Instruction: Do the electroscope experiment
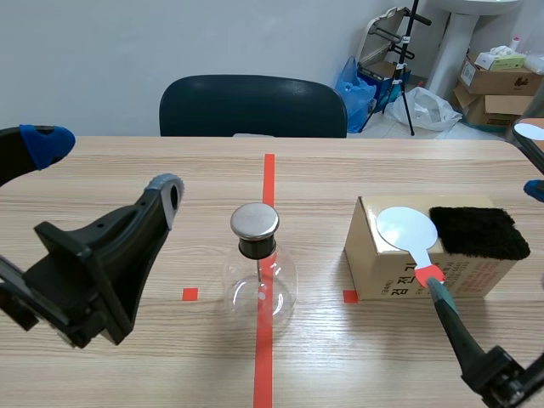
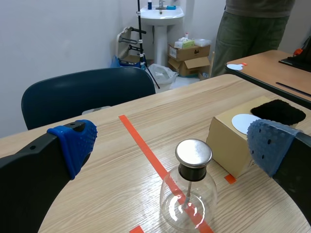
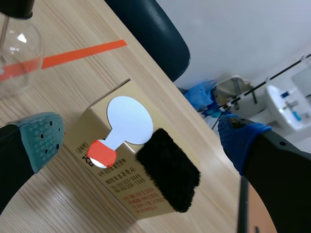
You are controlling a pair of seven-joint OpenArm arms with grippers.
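Left gripper (image 2: pixel 171 143): spread wide, nothing pinched. Right gripper (image 3: pixel 143 140): also spread, box (image 3: pixel 141 199) just ahead between the fingers. On box top: 1 white disc paddle (image 3: pixel 127 119) with red grip, 1 black fur pad (image 3: pixel 167 170), side by side. Beside box, on the tape line: 1 electroscope flask (image 1: pixel 259 285), metal cap, inner rod faint. Beyond box: 1 chair (image 1: pixel 252 106); 1 person (image 2: pixel 252 29), cut off above the waist.
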